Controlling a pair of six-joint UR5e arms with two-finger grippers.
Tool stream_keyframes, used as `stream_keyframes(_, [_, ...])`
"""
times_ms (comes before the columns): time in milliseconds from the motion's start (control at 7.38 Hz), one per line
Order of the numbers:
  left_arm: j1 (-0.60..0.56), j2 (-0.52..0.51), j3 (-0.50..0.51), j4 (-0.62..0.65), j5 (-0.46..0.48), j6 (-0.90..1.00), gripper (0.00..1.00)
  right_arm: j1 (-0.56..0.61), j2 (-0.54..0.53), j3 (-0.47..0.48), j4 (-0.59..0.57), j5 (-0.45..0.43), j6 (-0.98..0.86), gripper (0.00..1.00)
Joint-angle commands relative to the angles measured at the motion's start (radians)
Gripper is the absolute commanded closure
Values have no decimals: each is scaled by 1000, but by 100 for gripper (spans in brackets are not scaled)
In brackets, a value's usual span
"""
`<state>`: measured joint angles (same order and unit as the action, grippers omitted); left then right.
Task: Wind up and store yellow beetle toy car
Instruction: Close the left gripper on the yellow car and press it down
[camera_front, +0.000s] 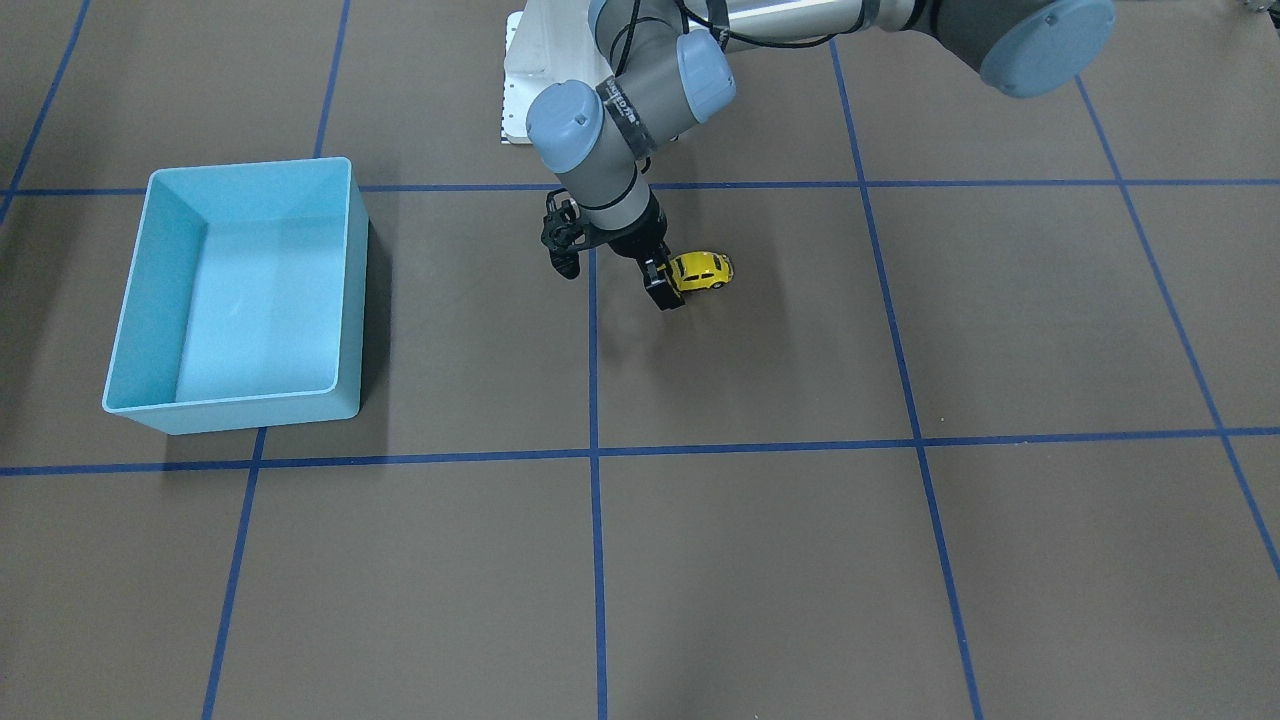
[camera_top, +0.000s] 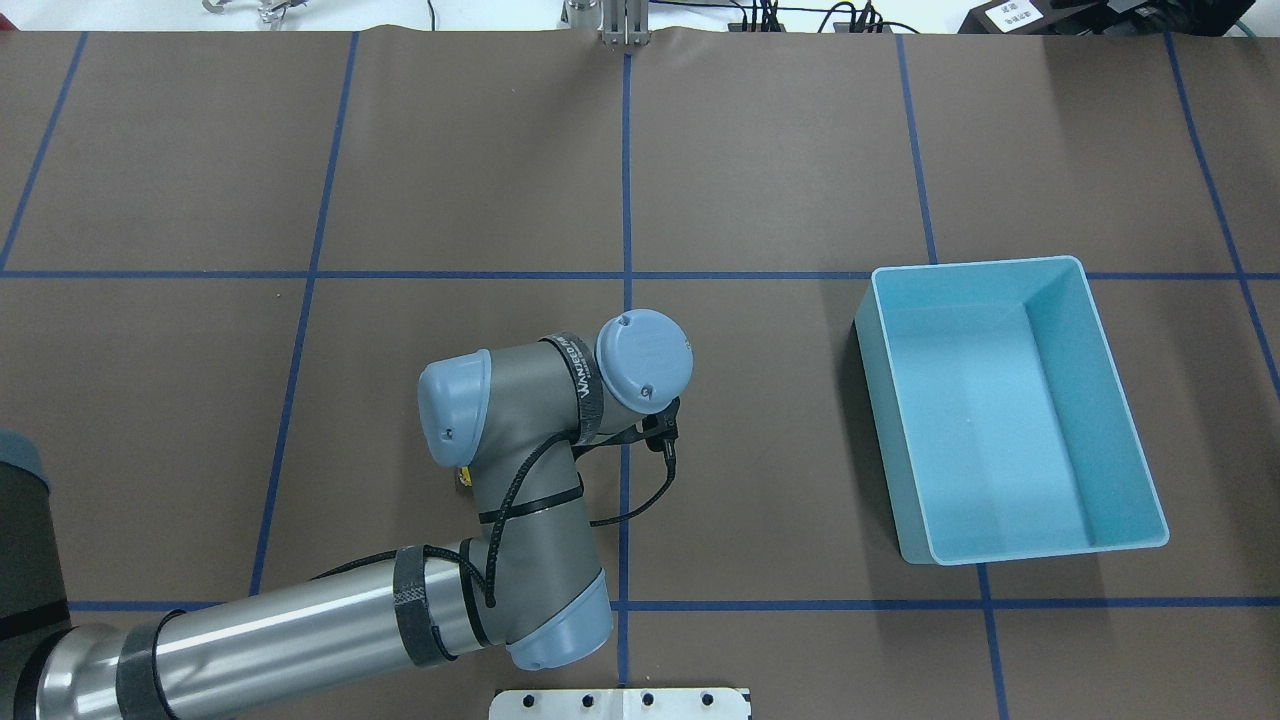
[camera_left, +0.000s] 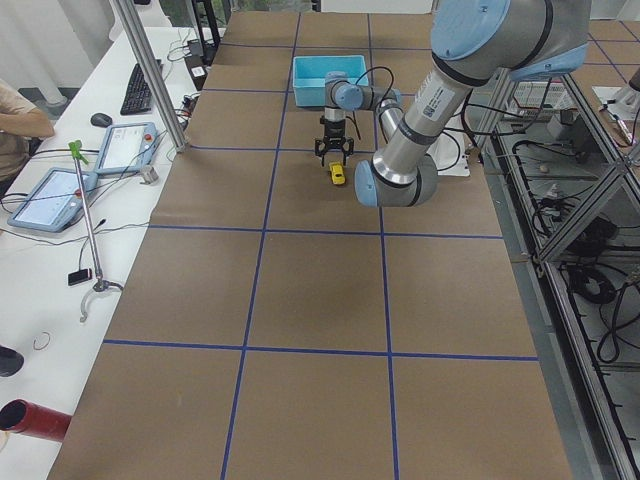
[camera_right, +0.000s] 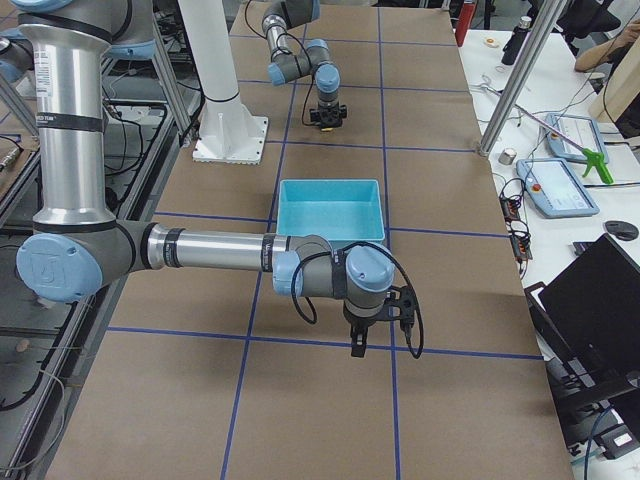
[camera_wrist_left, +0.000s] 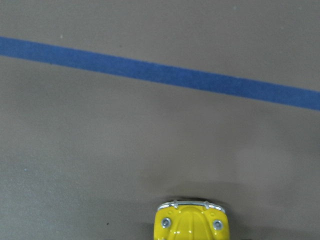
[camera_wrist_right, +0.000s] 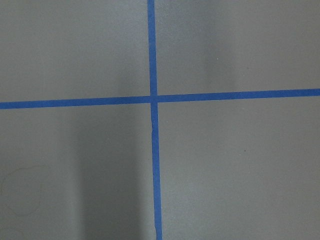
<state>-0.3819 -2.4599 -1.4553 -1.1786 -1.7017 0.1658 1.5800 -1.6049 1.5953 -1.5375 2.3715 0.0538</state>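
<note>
The yellow beetle toy car (camera_front: 702, 270) stands on the brown table, its wheels down. My left gripper (camera_front: 612, 278) is open just beside it. The fingers (camera_front: 660, 289) are on either side of the car's end, and that end lies in the gap. The left wrist view shows only the car's end (camera_wrist_left: 191, 221) at the bottom edge. From overhead, the arm hides all but a yellow sliver (camera_top: 463, 470) of the car. The light blue bin (camera_front: 250, 412) is empty and sits well apart from the car. My right gripper (camera_right: 375, 335) hangs over the table beyond the bin; I cannot tell its state.
Blue tape lines cross the table. A white base plate (camera_front: 522, 90) lies behind the left arm. Metal poles (camera_left: 150, 75), tablets and a keyboard stand on the side desk, where part of a person (camera_left: 18, 115) shows.
</note>
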Motion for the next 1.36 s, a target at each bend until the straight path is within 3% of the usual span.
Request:
stream_keyframes(0, [0, 10, 10, -22, -9, 1, 13, 0, -1, 0, 0, 0, 0, 0])
stream_keyframes(136, [0, 10, 12, -23, -10, 1, 21, 0, -3, 0, 0, 0, 0, 0])
stream_keyframes(542, [-5, 9, 1, -26, -56, 8, 78, 0, -3, 0, 0, 0, 0, 0])
stream_keyframes(814, [-14, 9, -40, -26, -84, 5, 94, 0, -3, 2, 0, 0, 0, 0])
stream_keyframes(1085, [-104, 37, -111, -19, -133, 11, 96, 0, -3, 2, 0, 0, 1, 0])
stream_keyframes(1220, [-145, 70, -141, -22, -127, 126, 96, 0, -3, 2, 0, 0, 0, 0])
